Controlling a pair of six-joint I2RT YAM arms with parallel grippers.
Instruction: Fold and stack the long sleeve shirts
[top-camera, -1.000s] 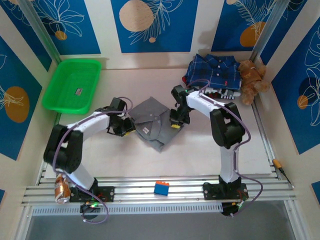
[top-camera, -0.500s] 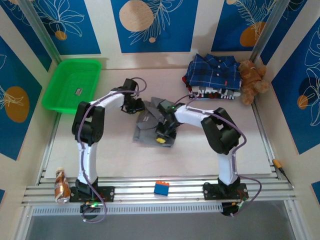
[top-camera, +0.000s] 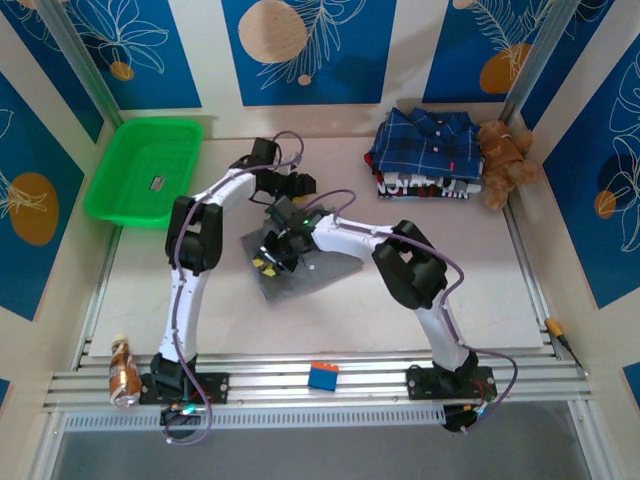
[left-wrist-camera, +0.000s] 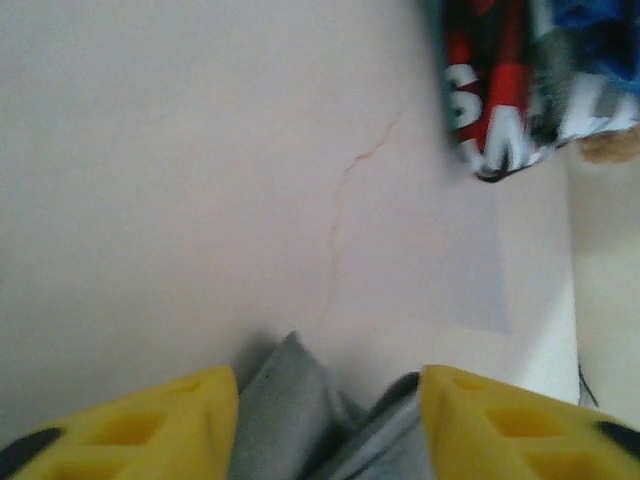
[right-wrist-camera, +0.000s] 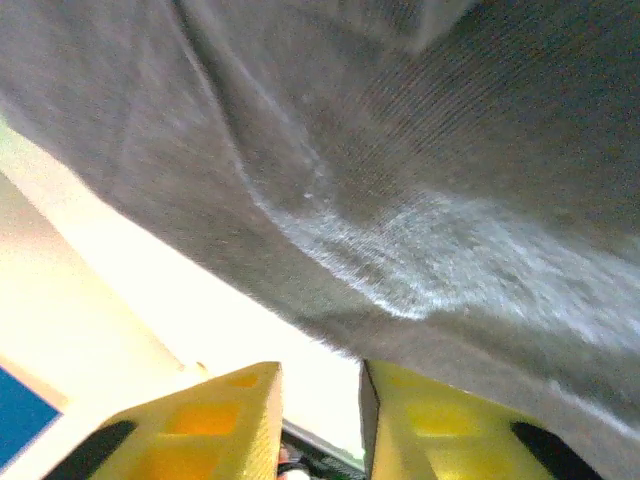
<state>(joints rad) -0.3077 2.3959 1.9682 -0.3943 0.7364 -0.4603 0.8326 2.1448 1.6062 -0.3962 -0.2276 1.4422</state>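
One grey shirt (top-camera: 295, 285), one plaid shirt (top-camera: 425, 140), one teddy bear (top-camera: 503, 160), one green tray (top-camera: 135, 150)

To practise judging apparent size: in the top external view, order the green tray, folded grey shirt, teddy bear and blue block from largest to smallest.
1. green tray
2. folded grey shirt, partly hidden, so its full extent is unsure
3. teddy bear
4. blue block

Matt grey cloth shirt (top-camera: 300, 282) on smooth table (top-camera: 500, 290).
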